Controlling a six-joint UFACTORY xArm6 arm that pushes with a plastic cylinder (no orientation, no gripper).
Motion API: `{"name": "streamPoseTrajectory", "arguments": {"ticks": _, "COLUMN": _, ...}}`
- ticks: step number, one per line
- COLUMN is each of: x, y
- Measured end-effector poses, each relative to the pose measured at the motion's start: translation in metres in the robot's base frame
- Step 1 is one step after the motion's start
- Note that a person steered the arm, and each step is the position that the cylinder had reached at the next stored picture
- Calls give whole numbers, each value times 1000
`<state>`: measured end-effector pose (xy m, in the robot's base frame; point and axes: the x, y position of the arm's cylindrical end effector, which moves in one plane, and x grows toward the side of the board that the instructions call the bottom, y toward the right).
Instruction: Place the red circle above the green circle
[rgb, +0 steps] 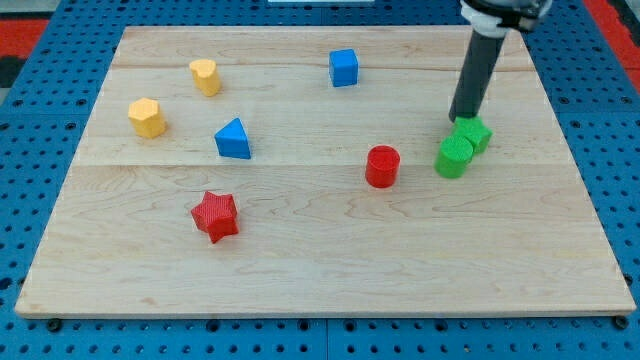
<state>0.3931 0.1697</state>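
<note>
The red circle (382, 166) stands on the wooden board (320, 260), right of the middle. The green circle (454, 157) stands to its right, a small gap between them. A second green block (474, 133), of unclear shape, touches the green circle at its upper right. My tip (461, 121) is at the end of the dark rod, just above the green blocks and touching or nearly touching the upper one. It is to the upper right of the red circle.
A red star (215, 216) lies at lower left. A blue triangle (233, 139) and a blue cube (343, 68) lie further up. Two yellow blocks (147, 117) (205, 76) sit at upper left. A blue pegboard surrounds the board.
</note>
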Motion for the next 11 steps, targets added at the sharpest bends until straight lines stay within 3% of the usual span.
{"name": "streamPoseTrajectory", "arguments": {"ticks": 1, "x": 22, "y": 0}}
{"name": "streamPoseTrajectory", "arguments": {"ticks": 3, "x": -17, "y": -16}}
{"name": "streamPoseTrajectory", "arguments": {"ticks": 4, "x": -18, "y": -107}}
{"name": "streamPoseTrajectory", "arguments": {"ticks": 5, "x": -4, "y": -161}}
{"name": "streamPoseTrajectory", "arguments": {"ticks": 7, "x": 78, "y": -169}}
{"name": "streamPoseTrajectory", "arguments": {"ticks": 8, "x": 88, "y": -164}}
{"name": "streamPoseTrajectory", "arguments": {"ticks": 11, "x": 57, "y": -88}}
